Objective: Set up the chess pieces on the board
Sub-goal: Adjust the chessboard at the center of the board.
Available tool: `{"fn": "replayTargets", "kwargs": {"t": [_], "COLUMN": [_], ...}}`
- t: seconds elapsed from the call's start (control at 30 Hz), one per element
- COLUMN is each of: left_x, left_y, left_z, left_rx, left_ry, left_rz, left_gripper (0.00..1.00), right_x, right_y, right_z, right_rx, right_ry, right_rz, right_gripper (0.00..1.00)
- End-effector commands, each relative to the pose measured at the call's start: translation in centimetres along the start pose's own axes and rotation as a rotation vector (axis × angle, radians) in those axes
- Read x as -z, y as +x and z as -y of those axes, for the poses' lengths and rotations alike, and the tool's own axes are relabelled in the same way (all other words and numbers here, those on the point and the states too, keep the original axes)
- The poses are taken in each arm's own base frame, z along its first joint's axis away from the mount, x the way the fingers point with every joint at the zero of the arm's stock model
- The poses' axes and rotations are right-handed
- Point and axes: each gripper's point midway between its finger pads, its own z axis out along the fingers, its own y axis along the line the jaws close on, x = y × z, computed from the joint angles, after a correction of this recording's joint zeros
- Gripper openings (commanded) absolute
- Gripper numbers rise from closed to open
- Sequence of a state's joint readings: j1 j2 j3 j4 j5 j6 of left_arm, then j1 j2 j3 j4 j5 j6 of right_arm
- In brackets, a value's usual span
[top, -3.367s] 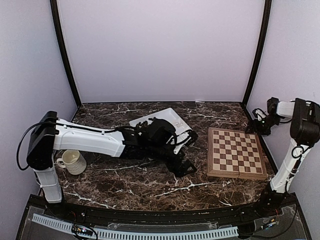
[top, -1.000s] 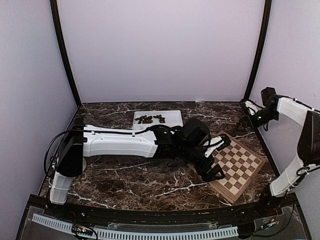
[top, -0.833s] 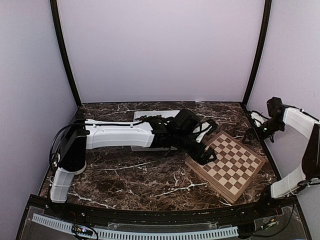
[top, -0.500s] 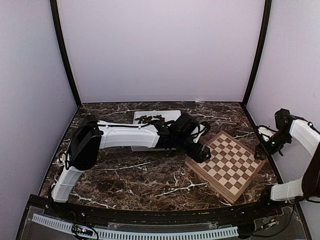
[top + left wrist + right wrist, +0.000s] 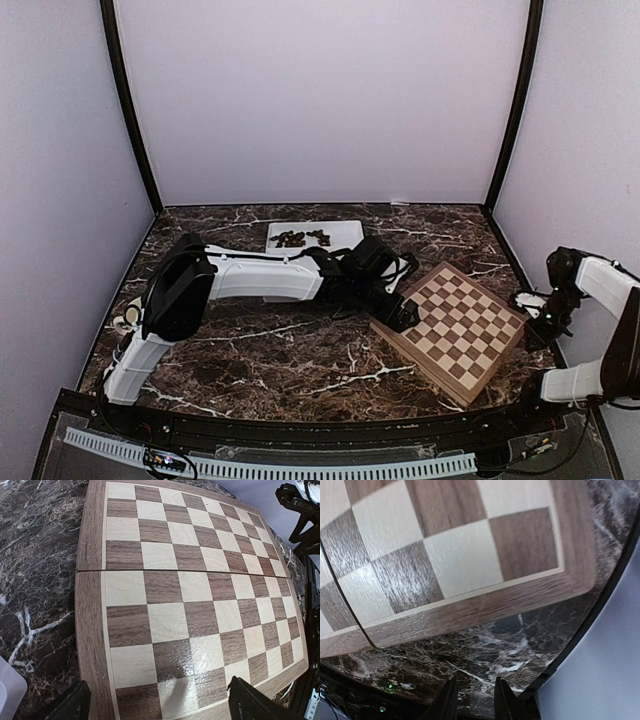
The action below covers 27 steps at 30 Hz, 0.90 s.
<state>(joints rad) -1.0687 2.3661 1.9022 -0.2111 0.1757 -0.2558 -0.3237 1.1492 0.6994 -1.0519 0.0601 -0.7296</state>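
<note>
The left gripper (image 5: pixel 156 707) gapes wide over the checked wooden board (image 5: pixel 452 327); the right gripper (image 5: pixel 472 700) is nearly pressed together, holding nothing.

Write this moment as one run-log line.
board: bare, skewed | pieces: in tray | left gripper: open | right gripper: nearly shut, empty

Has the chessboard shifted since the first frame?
Yes. The chessboard has been turned from square-on to diagonal and slid left, closer to the white tray, away from the right wall.
</note>
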Motion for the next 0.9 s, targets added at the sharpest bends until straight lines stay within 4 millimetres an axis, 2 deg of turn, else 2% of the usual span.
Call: {"fn": "replayTargets", "kwargs": {"t": [0.0, 0.2, 0.33, 0.5, 0.63, 0.7, 0.8, 0.87], "left_x": [0.1, -0.2, -0.2, 0.0, 0.6, 1.3, 2.3, 2.6], "left_y": [-0.4, 1.2, 2.1, 3.4, 3.7, 3.0, 1.5, 1.3], "left_z": [0.5, 0.7, 1.7, 3.3, 3.6, 2.7, -1.4, -2.9], "left_rx": [0.006, 0.022, 0.010, -0.022, -0.039, -0.056, -0.043, -0.016], "left_ry": [0.041, 0.067, 0.100, 0.124, 0.107, 0.043, -0.170, -0.213], "left_rz": [0.007, -0.036, -0.050, -0.077, -0.076, -0.050, -0.008, -0.006], "left_gripper": [0.99, 0.99, 0.99, 0.99, 0.98, 0.98, 0.99, 0.99], "right_x": [-1.2, -3.3, -4.4, -5.2, -5.5, -5.5, -5.5, -5.4], "right_y": [0.4, -1.0, -2.0, -2.7, -3.0, -3.1, -3.3, -3.4], "right_z": [0.2, 0.8, 1.1, 1.4, 1.4, 1.5, 1.6, 1.7], "right_rx": [0.010, -0.023, -0.043, -0.054, -0.062, -0.064, -0.069, -0.074], "right_ry": [0.016, 0.002, -0.015, -0.025, -0.030, -0.024, -0.022, -0.020], "right_rz": [-0.013, 0.004, 0.022, 0.036, 0.045, 0.050, 0.055, 0.061], "right_gripper": [0.28, 0.27, 0.26, 0.26, 0.26, 0.26, 0.26, 0.26]}}
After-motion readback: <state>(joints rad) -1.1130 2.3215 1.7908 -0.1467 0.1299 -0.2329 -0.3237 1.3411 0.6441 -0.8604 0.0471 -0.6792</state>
